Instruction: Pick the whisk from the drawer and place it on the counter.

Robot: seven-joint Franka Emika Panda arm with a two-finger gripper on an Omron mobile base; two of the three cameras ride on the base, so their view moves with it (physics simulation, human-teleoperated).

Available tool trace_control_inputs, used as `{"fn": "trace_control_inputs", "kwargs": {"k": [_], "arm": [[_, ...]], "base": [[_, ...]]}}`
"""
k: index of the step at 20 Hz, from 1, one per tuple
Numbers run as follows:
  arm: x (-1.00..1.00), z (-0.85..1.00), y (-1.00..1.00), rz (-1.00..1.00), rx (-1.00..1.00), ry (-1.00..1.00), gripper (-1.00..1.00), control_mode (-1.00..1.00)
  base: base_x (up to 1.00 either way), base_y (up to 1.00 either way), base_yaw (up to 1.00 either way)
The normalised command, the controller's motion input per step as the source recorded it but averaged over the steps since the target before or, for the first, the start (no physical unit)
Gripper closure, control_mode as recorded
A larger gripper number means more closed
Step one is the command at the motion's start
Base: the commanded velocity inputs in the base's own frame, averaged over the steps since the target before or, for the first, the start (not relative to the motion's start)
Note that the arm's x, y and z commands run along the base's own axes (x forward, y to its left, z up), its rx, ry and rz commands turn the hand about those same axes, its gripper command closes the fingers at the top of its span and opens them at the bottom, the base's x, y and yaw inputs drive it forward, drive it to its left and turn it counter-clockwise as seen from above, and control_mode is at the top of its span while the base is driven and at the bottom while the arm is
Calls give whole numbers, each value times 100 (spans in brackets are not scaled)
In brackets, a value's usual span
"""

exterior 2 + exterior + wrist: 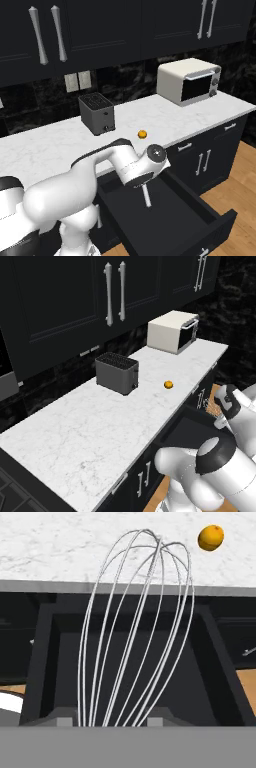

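Two-finger gripper (106, 722) clamps the slim silver wire-loop whisk (137, 627) above the open black drawer (45, 657). Pick done; placing on white marble counter (75, 552), 12 o'clock, remains.

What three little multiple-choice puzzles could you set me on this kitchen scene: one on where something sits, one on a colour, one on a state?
1. Where is the toaster?
A. on the counter
B. in the drawer
C. on the floor

2. What colour is the small ball?
A. green
B. orange
C. blue

3. How is the drawer?
A. shut
B. removed
C. pulled open

Answers: 1 A, it stands on the white marble near the microwave. 2 B, orange in every view. 3 C, its dark inside shows below the hand, with the whisk rising between the fingers.
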Motion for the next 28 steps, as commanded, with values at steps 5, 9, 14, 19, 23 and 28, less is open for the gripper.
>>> {"fn": "trace_control_inputs", "kwargs": {"k": [5, 9, 14, 19, 23, 28], "arm": [[31, 100, 42, 20, 0, 0, 100, -100], [65, 75, 76, 26, 0, 2, 100, -100], [47, 9, 96, 30, -9, 11, 100, -100], [33, -48, 94, 24, -15, 0, 100, -100], [20, -40, 65, 9, -15, 0, 100, -100], [11, -62, 43, 2, -10, -5, 100, -100]], "base": [[0, 0, 0], [0, 0, 0], [0, 0, 0], [0, 0, 0], [0, 0, 0], [0, 0, 0]]}}
